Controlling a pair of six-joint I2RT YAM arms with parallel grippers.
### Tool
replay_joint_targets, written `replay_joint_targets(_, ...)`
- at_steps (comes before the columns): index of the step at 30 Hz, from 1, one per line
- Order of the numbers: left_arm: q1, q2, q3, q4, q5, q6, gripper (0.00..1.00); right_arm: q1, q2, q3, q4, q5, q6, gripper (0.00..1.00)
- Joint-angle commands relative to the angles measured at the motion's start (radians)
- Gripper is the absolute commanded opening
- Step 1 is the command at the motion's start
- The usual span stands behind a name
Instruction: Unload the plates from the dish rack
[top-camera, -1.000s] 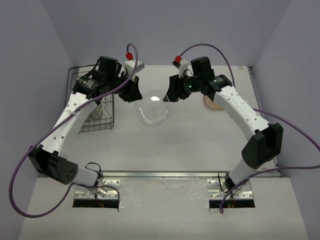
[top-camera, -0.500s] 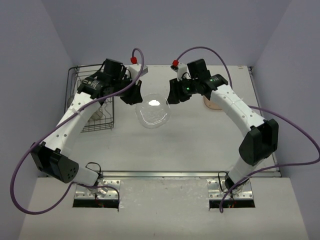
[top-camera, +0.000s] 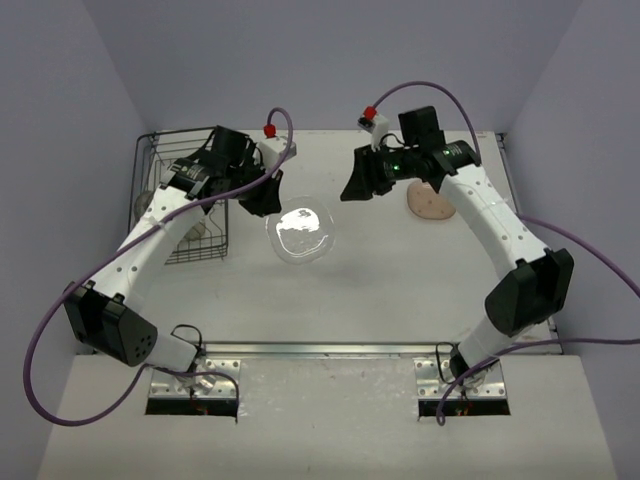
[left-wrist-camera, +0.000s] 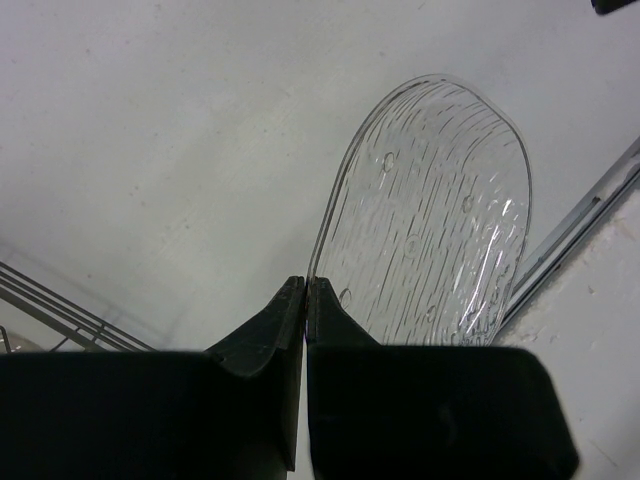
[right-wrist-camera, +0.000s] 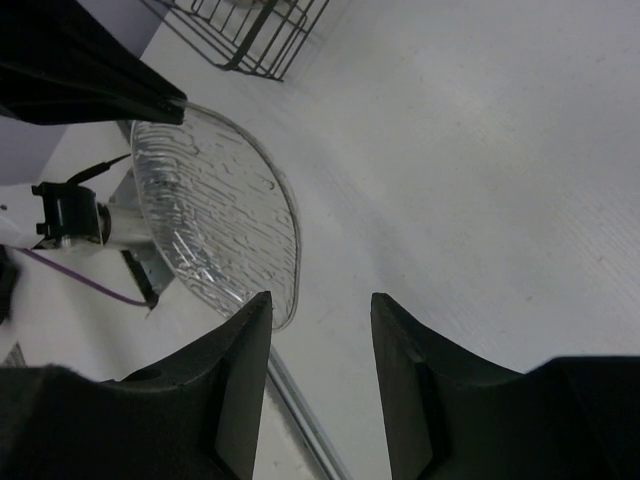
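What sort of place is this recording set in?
Likely a lab robot cell, not a kitchen: a white table boxed in by plain walls, with a wire dish rack, a clear plate and a pink plate as props.

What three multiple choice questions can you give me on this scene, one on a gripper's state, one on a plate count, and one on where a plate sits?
1. What is the left gripper doing?
A. shut on the rim of the see-through plate
B. open wide, holding nothing
C. shut on a spoon

2. How many plates are outside the dish rack?
A. one
B. two
C. four

3. Where does the beige-pink plate lie?
A. in the dish rack
B. on the table beside the right arm
C. stacked on the see-through plate

Answers:
1 A, the left wrist view shows the fingers closed on the rim.
2 B, the see-through plate is held over the table and the beige-pink plate lies on it.
3 B, it shows just past the right arm, partly hidden by it.
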Motion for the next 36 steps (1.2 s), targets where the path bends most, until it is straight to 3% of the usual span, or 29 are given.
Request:
replay_joint_targets(1,-0.007,-0.012,0.027,0.046,0.019,0.008,0.00,0.029,0.022,0.030,-0.049,-0.059,-0.037,0.46)
replay_joint_targets(11,-0.007,-0.011,0.019,0.064,0.021,-0.004,0.00,0.115,0.047,0.007,-0.059,-0.015,-0.069,0.47)
replay_joint_targets(20,-0.007,-0.010,0.028,0.078,0.046,-0.030,0.00,0.119,0.100,0.017,-0.028,0.005,-0.030,0.42)
replay_joint_targets(23,-0.007,-0.012,0.027,0.084,0.049,-0.038,0.00,0.119,0.117,0.024,-0.023,-0.005,-0.020,0.36)
replay_joint_targets(27,-0.007,-0.011,0.024,0.090,0.046,-0.046,0.00,0.119,0.122,0.026,-0.022,-0.027,-0.017,0.16)
replay_joint_targets(28,-0.007,-0.009,0.024,0.091,0.039,-0.050,0.05,0.119,0.121,0.024,-0.023,-0.030,-0.017,0.12)
replay_joint_targets(29,-0.007,-0.008,0.024,0.092,0.023,-0.057,0.22,0.119,0.118,0.020,-0.023,-0.032,-0.016,0.06)
replay_joint_targets(30,-0.007,-0.007,0.024,0.094,0.006,-0.065,0.43,0.119,0.114,0.016,-0.023,-0.032,-0.015,0.00)
replay_joint_targets(31,-0.006,-0.009,0.024,0.100,-0.007,-0.078,0.76,0.112,0.110,0.010,-0.024,-0.031,-0.015,0.00)
replay_joint_targets(32,-0.006,-0.009,0.023,0.103,-0.030,-0.086,0.95,0.105,0.106,0.006,-0.026,-0.032,-0.013,0.00)
replay_joint_targets(33,-0.006,-0.009,0.024,0.106,-0.078,-0.094,1.00,0.096,0.099,0.001,-0.025,-0.031,-0.013,0.00)
replay_joint_targets(36,0.011,-0.011,0.021,0.120,-0.163,-0.117,1.00,0.022,0.086,-0.017,-0.028,-0.029,-0.015,0.00)
